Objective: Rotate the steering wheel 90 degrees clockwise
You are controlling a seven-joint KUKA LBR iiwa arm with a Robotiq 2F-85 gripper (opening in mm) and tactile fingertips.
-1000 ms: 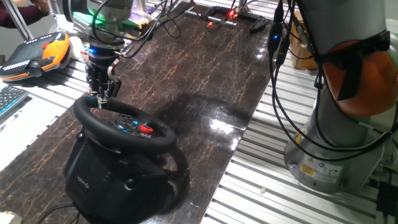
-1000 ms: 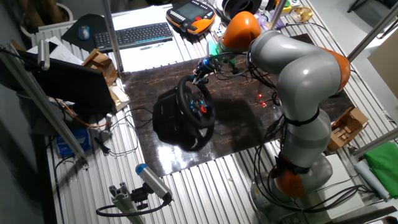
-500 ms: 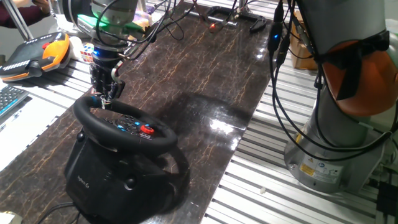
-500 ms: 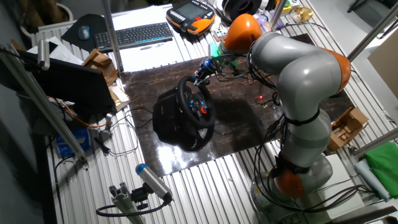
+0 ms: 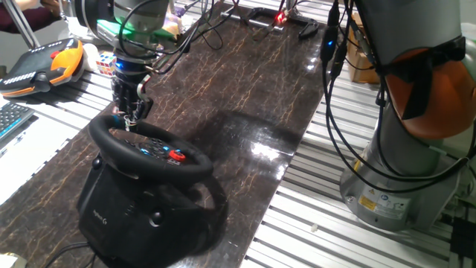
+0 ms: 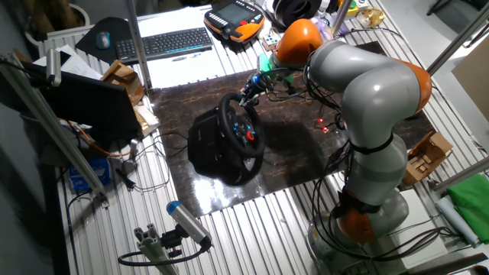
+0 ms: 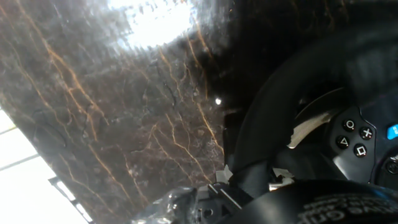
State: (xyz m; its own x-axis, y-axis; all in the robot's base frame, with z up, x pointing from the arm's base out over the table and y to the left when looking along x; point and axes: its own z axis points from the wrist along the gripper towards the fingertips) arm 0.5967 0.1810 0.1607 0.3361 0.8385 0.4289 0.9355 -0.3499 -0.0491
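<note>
From one fixed view, my gripper (image 5: 130, 115) hangs at a tilt at the far top edge of the steering wheel (image 5: 146, 146), fingertips right at the rim. I judge that spot suits a clockwise turn, since pushing on the rim gives leverage around the hub. The wheel sits tilted on its bulky black base (image 5: 126, 212) at the near end of the dark marble table (image 5: 245, 89).

From the other fixed view, my arm (image 6: 367, 84) reaches across to the wheel's upper rim; the orange-and-black controller (image 6: 233, 17) lies well apart, by the keyboard (image 6: 164, 42).

In the hand view, the rim curves close beside me and hub buttons show at right. My fingers are clamped on the rim.
</note>
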